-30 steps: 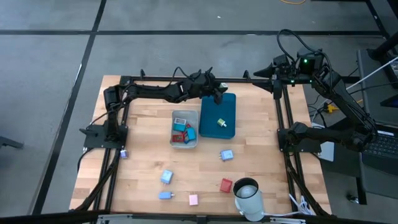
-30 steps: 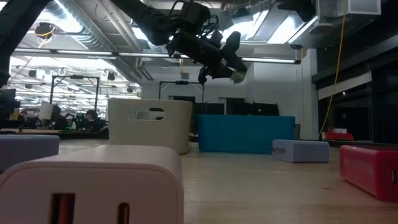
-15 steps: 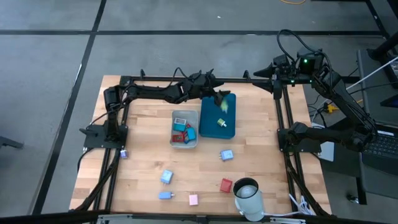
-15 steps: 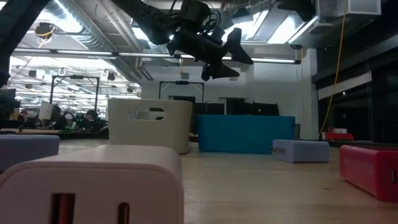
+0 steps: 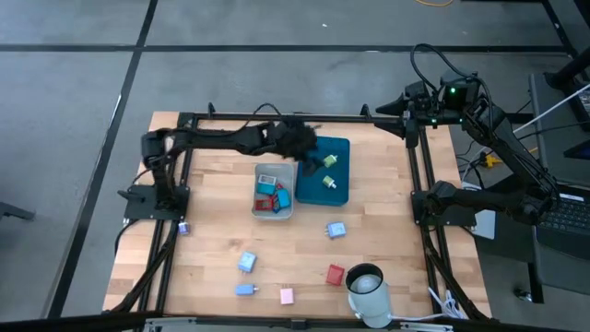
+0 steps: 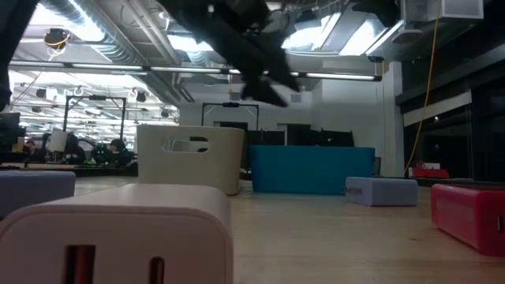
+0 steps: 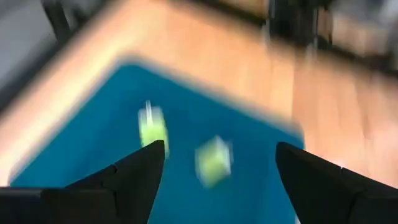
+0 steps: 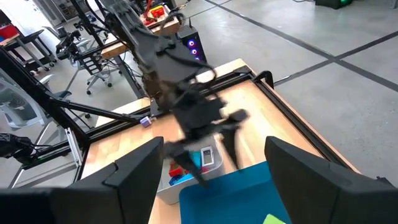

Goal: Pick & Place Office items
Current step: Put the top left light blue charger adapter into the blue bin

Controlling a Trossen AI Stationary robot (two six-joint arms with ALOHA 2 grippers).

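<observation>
My left gripper (image 5: 310,159) (image 7: 220,144) hangs open over the left part of the teal tray (image 5: 337,148), its fingers holding nothing. Two small green pieces (image 7: 152,127) (image 7: 213,160) lie on the tray's floor below it; in the high view they show as one piece (image 5: 330,161) and the other (image 5: 327,182). The left gripper is a dark blur (image 6: 264,75) in the low view. My right gripper (image 8: 214,142) waits open, high at the far right, facing the left arm.
A grey bin (image 5: 273,171) left of the tray holds red and blue pieces. Loose pieces lie nearer: light blue (image 5: 336,230), blue (image 5: 247,263), a second blue one (image 5: 244,289), pink (image 5: 286,295), red (image 5: 335,274). A white round object (image 5: 367,290) stands at the near edge.
My left gripper has opened and let go of a green piece, which has fallen into the teal tray and now lies beside the other green one. The gripper has then come down a little, still over the left part of the tray.
</observation>
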